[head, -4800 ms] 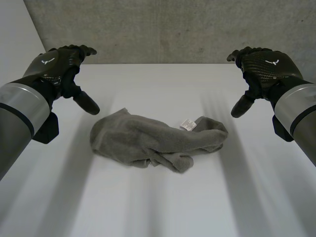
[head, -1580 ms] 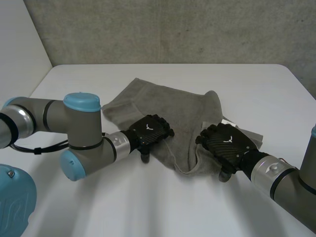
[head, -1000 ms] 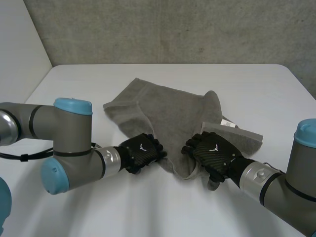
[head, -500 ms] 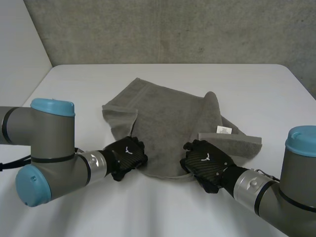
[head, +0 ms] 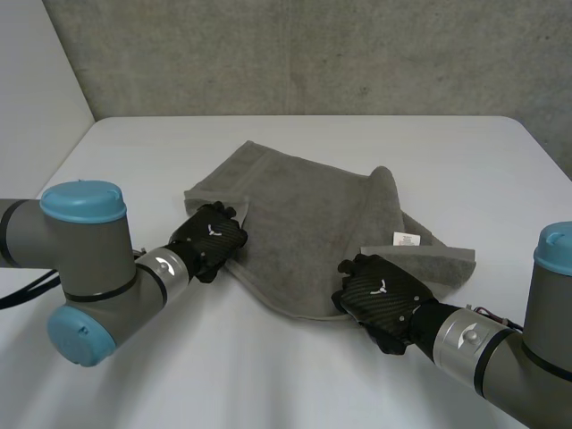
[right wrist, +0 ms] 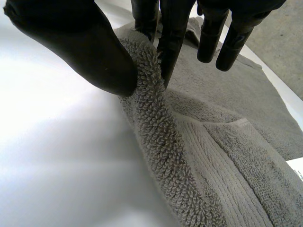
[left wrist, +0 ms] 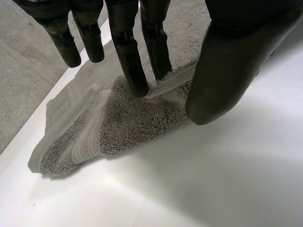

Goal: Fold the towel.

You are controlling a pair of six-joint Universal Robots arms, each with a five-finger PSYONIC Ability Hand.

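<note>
In the head view, a grey towel [head: 313, 210] is seen spread, partly opened, across the middle of the white worktop [head: 268, 375]. One corner is peaked at its far side, and a folded-over strip lies along its right side. A small white label [head: 405, 239] is seen on that strip, just beyond the right hand [head: 377, 293]. The left hand [head: 210, 239] is placed on the towel's left edge, just near of its left corner. The right hand is set at the towel's near edge, toward the right. The two hands are well apart, with the near edge of the cloth running between them. How each hand grips cannot be made out from above, as only the backs of the hands are presented.

That is supplied by the wrist views. In the left wrist view, the towel's hem [left wrist: 173, 80] is seen bunched between the thumb [left wrist: 227, 71] and the fingers [left wrist: 132, 71], and is pinched there. The fingers are nearly straight, and the corner of the cloth lies flat on the worktop beyond the fingertips. In the right wrist view, a raised ridge of towel [right wrist: 151, 118] is gripped between the thumb [right wrist: 80, 42] and a finger [right wrist: 171, 42]. The rest of the cloth is spread out beyond the fingertips, with a corner of the label [right wrist: 297, 166] visible at its far side.
</note>
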